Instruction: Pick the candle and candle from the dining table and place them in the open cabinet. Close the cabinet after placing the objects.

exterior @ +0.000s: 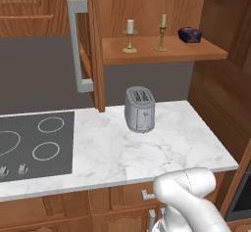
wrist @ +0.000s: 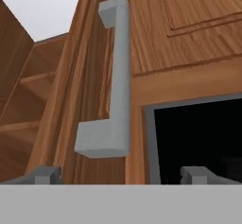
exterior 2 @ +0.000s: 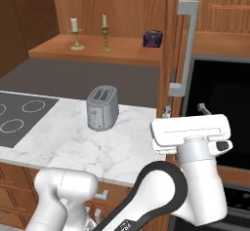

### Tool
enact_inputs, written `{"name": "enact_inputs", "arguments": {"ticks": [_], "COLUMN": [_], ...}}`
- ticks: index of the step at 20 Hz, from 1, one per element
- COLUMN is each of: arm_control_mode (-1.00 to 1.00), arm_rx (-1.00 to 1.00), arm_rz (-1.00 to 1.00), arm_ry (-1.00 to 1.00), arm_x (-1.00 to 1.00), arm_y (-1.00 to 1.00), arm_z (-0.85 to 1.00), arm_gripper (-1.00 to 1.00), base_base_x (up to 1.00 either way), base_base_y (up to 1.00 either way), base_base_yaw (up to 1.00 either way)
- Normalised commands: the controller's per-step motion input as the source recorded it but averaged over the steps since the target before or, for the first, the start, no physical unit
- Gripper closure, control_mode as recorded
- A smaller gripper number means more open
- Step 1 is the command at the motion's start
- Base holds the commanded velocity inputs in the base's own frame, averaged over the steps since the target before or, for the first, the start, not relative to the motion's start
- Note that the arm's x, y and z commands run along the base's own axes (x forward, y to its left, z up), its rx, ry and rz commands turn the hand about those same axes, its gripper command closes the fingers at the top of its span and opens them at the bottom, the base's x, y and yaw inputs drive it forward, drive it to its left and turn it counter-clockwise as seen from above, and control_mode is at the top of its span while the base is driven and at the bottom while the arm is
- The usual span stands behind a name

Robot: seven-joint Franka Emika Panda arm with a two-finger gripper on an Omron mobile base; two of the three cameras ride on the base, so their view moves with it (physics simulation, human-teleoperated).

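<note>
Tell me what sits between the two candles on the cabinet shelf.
Nothing; in both base views the shelf is bare between the thick candle and the thin candle.

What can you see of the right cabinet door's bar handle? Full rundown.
The bar handle is a long vertical bar, matte grey, square in section, with a short stub at each end joining it to the reddish-brown cabinet door. It stands upright, beside the dark oven front. The door is swung out, edge-on to the base. The gripper sits just below the handle's lower stub, jaws wide open, fingertips apart from it. Nothing touches the handle.
</note>
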Motion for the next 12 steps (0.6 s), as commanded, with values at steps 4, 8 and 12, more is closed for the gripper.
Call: {"name": "enact_inputs", "arguments": {"ticks": [4, 8, 12], "arm_control_mode": [-1.0, -1.0, -1.0], "arm_rx": [0.0, -0.1, -0.14], "arm_rz": [0.07, 0.0, -0.02], "arm_ry": [0.0, -0.1, -0.08], "arm_x": [0.49, 0.77, 1.0], "arm_y": [0.81, 0.72, 0.73], "arm_z": [-0.19, -0.02, 0.0], "arm_gripper": [-1.0, -1.0, -1.0], "base_base_x": [0.0, 0.0, 0.0], "base_base_y": [0.0, 0.0, 0.0], "base_base_yaw": [0.0, 0.0, 0.0]}}
